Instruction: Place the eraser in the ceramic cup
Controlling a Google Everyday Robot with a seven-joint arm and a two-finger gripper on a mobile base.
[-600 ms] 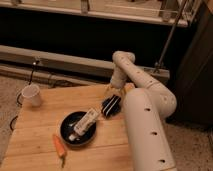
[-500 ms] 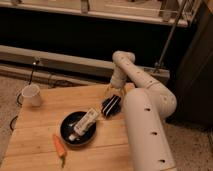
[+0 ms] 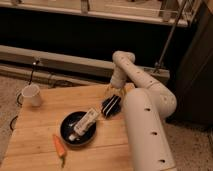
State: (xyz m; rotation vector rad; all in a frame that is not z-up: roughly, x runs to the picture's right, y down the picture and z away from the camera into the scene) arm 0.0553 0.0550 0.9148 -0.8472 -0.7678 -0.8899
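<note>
My one camera looks down at a slant from above the near side of the wooden table (image 3: pixel 40 135). It faces across the table toward the floor and the dark wall beyond, and takes in most of the tabletop at middle range. The white arm (image 3: pixel 147 115) stands up from the bottom edge, right of centre, close enough to the lens to fill much of that side. It arches over to the gripper (image 3: pixel 111 106) near mid-frame, just right of the black pan (image 3: pixel 66 125), while the ceramic cup (image 3: pixel 31 94) sits at the table's far left corner.
</note>
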